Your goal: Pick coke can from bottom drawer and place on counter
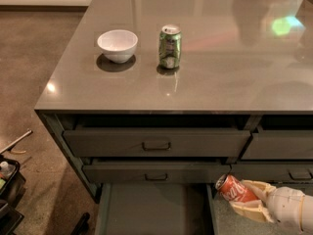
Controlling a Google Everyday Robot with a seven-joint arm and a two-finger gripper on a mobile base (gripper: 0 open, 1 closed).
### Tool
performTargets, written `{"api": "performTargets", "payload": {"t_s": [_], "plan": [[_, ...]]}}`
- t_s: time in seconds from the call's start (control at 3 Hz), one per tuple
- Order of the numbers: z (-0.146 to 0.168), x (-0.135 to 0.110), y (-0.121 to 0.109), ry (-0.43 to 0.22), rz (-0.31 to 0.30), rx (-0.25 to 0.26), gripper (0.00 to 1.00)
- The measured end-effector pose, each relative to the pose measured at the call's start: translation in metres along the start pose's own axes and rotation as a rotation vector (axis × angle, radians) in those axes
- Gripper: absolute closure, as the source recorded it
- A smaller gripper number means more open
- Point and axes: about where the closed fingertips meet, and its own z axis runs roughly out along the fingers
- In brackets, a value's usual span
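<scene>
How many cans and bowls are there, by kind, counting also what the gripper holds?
Cans: 2, the green can on the counter and the coke can in the gripper, low right, below counter level.
Bowls: 1, the white bowl on the counter.
Total: 3.

Counter (220, 77): white bowl (117, 45), green can (169, 46) upright beside it; hand (239, 196), gripping coke can (234, 189), below.

We count two cans: one red coke can (236, 190) clasped by the end effector (239, 196), low beneath the desk (234, 82) edge, and one green can (169, 46) well above-left of it. One white bowl (117, 45) sits further left, and one open bottom drawer (156, 214) is just left of the end effector.
</scene>
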Motion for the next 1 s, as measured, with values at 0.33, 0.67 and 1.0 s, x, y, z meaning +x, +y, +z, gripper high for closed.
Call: {"api": "performTargets", "payload": {"t_s": [0.33,0.67,1.0], "plan": [[0.002,-0.004,-0.001,0.003,-0.013,-0.009,1.0],[-0.016,-0.056,0.001,0.006,-0.134,-0.03,1.0],[-0.046,-0.154,0.021,0.038,-0.36,-0.045,1.0]]}}
